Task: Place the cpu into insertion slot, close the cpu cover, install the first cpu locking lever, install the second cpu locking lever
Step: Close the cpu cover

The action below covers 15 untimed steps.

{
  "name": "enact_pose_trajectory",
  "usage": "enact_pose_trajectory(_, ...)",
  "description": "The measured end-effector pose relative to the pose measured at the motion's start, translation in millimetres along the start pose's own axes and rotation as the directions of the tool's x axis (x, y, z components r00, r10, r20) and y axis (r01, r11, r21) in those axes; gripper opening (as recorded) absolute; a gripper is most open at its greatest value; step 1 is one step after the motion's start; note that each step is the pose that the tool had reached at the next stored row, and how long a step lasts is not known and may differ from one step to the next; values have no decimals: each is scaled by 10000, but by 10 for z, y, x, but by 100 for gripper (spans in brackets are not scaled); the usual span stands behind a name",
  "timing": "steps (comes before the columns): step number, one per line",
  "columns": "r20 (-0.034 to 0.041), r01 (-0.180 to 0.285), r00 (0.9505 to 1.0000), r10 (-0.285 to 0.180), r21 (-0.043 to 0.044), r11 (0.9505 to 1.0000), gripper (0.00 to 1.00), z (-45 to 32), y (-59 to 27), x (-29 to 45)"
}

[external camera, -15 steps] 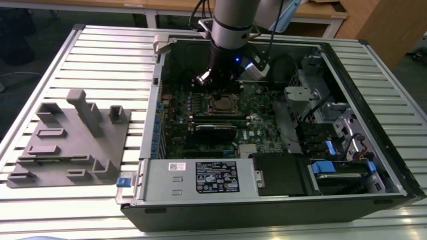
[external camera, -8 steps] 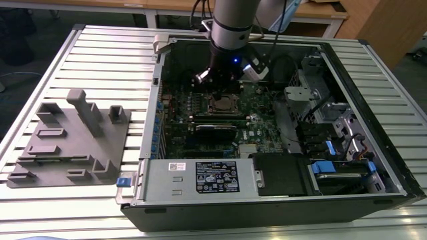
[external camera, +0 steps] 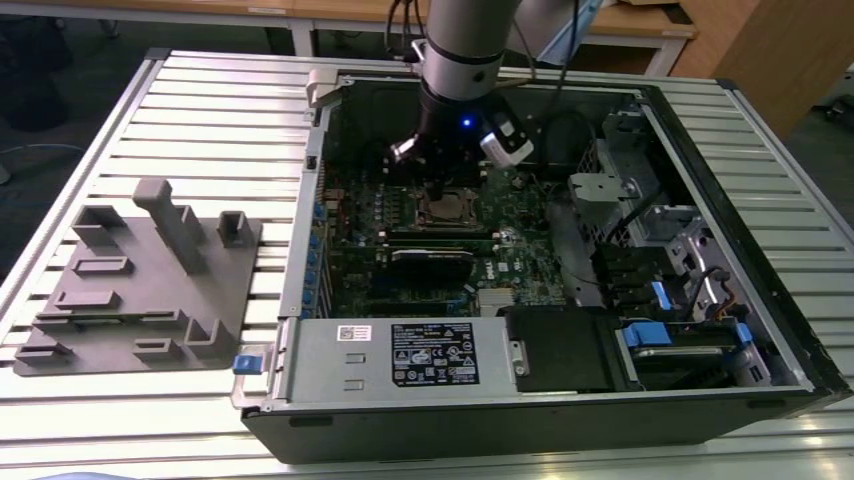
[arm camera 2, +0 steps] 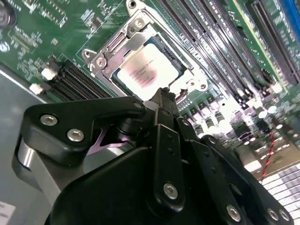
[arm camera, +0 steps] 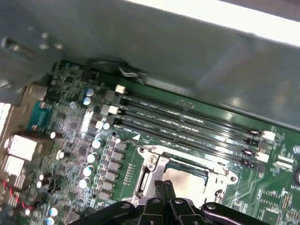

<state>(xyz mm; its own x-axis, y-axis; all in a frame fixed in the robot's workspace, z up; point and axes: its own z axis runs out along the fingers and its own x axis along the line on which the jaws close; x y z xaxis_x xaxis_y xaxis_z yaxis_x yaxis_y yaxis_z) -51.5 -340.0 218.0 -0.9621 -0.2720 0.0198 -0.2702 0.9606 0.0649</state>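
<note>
Second wrist view: the hand [arm camera 2: 165, 95], fingers pressed together and holding nothing, hangs at the edge of the cover [arm camera 2: 115, 41], which frames the cpu [arm camera 2: 146, 70] on the board [arm camera 2: 70, 23].

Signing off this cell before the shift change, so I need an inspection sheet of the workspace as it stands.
Surface: slatted metal table carrying an open computer case.
Job's things: cpu lying flat inside the lowered cpu cover; levers' state unclear.
Clutter: grey fixture plate at the exterior view's left.
Grippers: gripper shut, holding nothing, tips at the cover's edge.
Cables: black cables beside the arm; red wire over the board.
Surroundings: wooden desks beyond the table.
</note>
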Motion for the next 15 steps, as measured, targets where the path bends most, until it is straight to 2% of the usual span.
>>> enact_pose_trajectory(4,42,-657,9978,657,-14,9978,11,5,0,0)
enact_pose_trajectory(10,54,-712,9974,712,-16,9975,11,8,-1,0)
enact_pose_trajectory(15,159,-1074,9941,1074,-13,9942,11,25,-2,-1)
